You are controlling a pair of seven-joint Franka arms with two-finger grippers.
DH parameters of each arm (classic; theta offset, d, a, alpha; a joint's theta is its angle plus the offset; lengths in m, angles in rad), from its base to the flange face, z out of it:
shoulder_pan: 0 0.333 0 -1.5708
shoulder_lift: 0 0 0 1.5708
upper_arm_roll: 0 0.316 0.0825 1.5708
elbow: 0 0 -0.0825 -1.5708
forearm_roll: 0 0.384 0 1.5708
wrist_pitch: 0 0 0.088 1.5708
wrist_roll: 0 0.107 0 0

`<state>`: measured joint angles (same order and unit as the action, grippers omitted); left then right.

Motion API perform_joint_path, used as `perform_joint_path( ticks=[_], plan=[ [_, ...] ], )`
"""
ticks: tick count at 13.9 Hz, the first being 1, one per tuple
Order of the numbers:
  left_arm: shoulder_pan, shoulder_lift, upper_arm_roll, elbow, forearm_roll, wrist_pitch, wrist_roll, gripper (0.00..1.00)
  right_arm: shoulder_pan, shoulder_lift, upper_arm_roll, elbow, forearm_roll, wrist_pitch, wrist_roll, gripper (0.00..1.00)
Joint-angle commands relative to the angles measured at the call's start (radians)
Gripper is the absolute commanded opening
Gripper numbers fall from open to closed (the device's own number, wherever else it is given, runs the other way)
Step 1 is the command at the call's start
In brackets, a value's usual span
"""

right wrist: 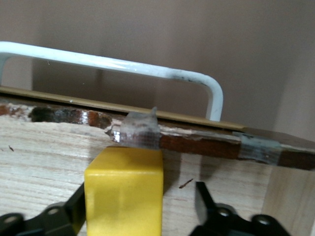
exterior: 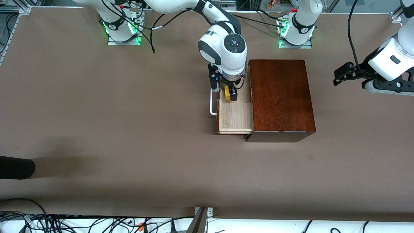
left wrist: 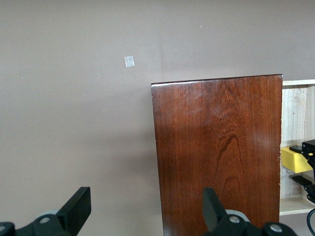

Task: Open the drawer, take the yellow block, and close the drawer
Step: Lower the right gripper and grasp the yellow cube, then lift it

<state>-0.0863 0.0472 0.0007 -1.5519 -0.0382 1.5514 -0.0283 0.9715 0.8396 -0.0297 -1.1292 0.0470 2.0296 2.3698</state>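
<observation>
Front view: my right arm reaches down into the pulled-out drawer [exterior: 234, 116], right gripper [exterior: 230, 94] at the yellow block [exterior: 227, 93], near the handle [exterior: 212, 104].

Right wrist view: fingers [right wrist: 205, 201] partly open around the block [right wrist: 125, 191], a gap showing, no grip.

Left wrist view: left gripper [left wrist: 142, 209] waits wide open over the table beside the box [left wrist: 219, 147]; block at 3 o'clock.

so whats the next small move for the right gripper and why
Probably finish closing on the yellow block: the right gripper is down in the open drawer with a finger either side, one touching, a gap at the other. The left gripper waits open beside the box.
</observation>
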Motion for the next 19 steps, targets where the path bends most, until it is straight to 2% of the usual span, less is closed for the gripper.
perform_joint_path(
  ticks=[1, 3, 6, 11, 16, 19],
  plan=[
    [-0.006, -0.012, 0.001, 0.007, 0.023, -0.008, 0.016, 1.00, 0.009, 0.004, -0.010, 0.025, -0.016, -0.008, 0.022, 0.37],
    [-0.012, -0.010, 0.001, 0.012, 0.020, -0.016, 0.016, 1.00, 0.006, -0.004, -0.019, 0.029, -0.015, -0.015, 0.019, 0.31],
    [-0.012, -0.009, 0.001, 0.013, 0.021, -0.028, 0.018, 1.00, 0.001, -0.040, -0.022, 0.031, -0.015, -0.029, 0.013, 0.31],
    [-0.010, -0.009, 0.002, 0.013, 0.018, -0.028, 0.005, 1.00, -0.049, -0.169, -0.019, 0.031, -0.004, -0.064, -0.029, 0.31],
    [-0.010, -0.003, 0.002, 0.036, 0.015, -0.028, 0.005, 1.00, -0.125, -0.218, -0.018, 0.023, 0.014, -0.132, -0.292, 0.31],
    [-0.010, -0.004, 0.002, 0.071, 0.011, -0.050, 0.005, 1.00, -0.218, -0.234, -0.018, 0.016, 0.025, -0.196, -0.470, 0.31]
  ],
)
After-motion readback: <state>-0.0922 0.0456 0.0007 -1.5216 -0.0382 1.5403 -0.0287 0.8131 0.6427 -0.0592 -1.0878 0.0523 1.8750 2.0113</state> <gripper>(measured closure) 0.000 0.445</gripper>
